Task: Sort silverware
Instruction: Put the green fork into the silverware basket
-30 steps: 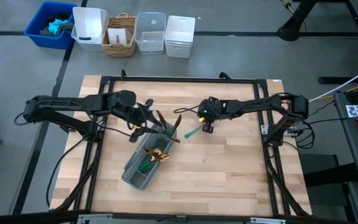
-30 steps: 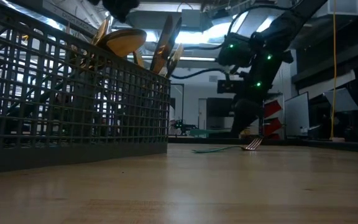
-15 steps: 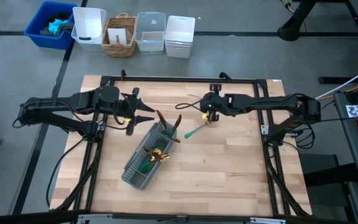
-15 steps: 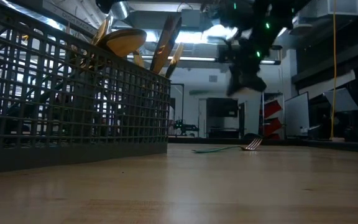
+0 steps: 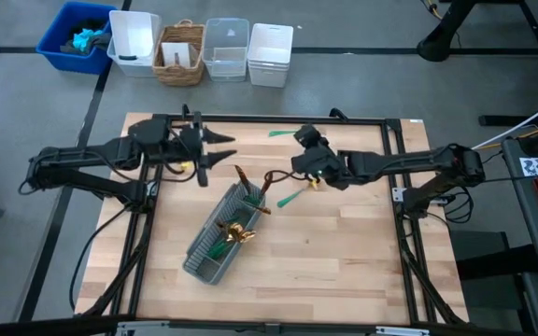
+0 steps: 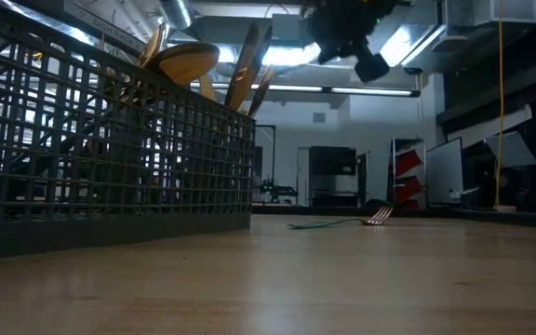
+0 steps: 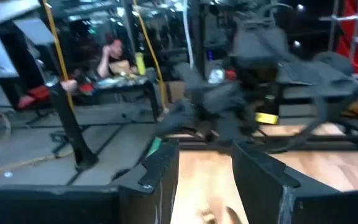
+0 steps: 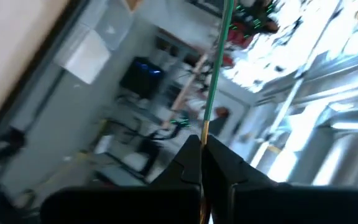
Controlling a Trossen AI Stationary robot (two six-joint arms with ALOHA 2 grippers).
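Right gripper (image 5: pixel 304 140): a green-handled utensil (image 8: pixel 219 62) is being pinched between closed fingers, raised above the table's far side. Left gripper (image 5: pixel 215 149): fingers spread, empty. A fork (image 5: pixel 290 196) is lying beside the caddy (image 5: pixel 215 241). Next, judged: handover to the left gripper.

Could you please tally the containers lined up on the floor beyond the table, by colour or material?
blue bin: 1
white bins: 2
wicker basket: 1
clear bin: 1
Total: 5
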